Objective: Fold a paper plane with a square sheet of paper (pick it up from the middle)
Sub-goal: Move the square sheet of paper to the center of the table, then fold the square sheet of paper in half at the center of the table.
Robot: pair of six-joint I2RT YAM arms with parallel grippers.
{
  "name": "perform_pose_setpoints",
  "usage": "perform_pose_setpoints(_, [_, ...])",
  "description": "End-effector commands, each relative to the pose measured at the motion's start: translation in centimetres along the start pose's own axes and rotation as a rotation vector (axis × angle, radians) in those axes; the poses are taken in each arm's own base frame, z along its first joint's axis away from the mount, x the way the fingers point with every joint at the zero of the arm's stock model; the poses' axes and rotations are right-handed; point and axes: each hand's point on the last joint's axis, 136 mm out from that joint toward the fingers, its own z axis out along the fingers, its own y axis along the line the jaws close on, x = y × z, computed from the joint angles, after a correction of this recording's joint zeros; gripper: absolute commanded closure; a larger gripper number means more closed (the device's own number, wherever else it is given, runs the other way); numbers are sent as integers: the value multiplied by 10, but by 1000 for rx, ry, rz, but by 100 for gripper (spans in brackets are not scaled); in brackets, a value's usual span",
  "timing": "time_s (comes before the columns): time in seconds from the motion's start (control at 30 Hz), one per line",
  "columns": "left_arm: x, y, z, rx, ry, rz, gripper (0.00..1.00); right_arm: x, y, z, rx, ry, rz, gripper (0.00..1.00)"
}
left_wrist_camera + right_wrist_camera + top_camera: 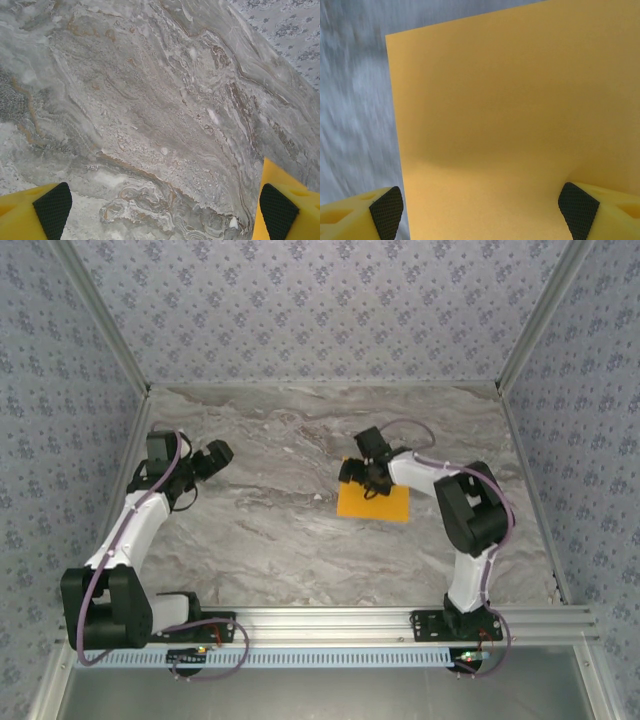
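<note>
The square sheet of paper is seen lying flat on the grey marble-patterned table, directly beneath the right gripper, whose jaws are set wide apart and are not clamped on anything. From the right wrist, the orange sheet is spread out ahead of the fingers and across the gap between them. One black pad is placed on the paper, where a faint dimple is shown at its tip. The other pad is positioned just beside the sheet's side edge, over bare table; whether that pad touches the surface cannot be told. From above, the gripper is found over the far edge of the sheet, with most of the paper extending toward the arm's base. The left gripper is kept well apart from the sheet, off to the left side across open table. Its jaws are likewise spread wide, and bare marble is seen between its yellow fingers. The table is enclosed by patterned walls.
</note>
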Motion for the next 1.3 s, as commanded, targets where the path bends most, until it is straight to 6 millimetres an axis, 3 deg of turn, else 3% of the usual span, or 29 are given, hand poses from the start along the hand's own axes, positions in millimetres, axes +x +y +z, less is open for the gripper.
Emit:
perform_pose_setpoints(0.0, [-5,-11,0,37,-6,2,1,136,-65,6,230,333,-11,11])
perform_pose_setpoints(0.07, [-5,-11,0,34,-5,0,1,159,-72,-3,266,338,-15,11])
perform_pose_setpoints(0.13, [-4,-11,2,34,-1,-2,1,166,-72,-10,275,336,-16,11])
perform_pose_setpoints(0.33, [-2,-14,6,46,23,-8,1,103,-25,-61,220,226,-87,14])
perform_pose_setpoints(0.43, [1,-13,7,49,30,-8,1,91,-28,-73,253,213,-85,8])
perform_pose_setpoints(0.5, [3,-11,8,47,34,-9,1,91,-39,-73,312,217,-92,0])
perform_pose_setpoints(0.6, [5,-11,9,50,39,-11,1,94,-46,-67,330,232,-119,0])
perform_pose_setpoints(0.87, [6,-12,13,54,53,-16,1,84,-35,-57,283,295,-211,0])
perform_pose_setpoints(1.07, [7,-11,14,53,57,-15,1,82,-40,-43,271,337,-227,0])
perform_pose_setpoints(1.27, [9,-10,17,48,68,-22,1,101,-51,-24,286,408,-230,0])
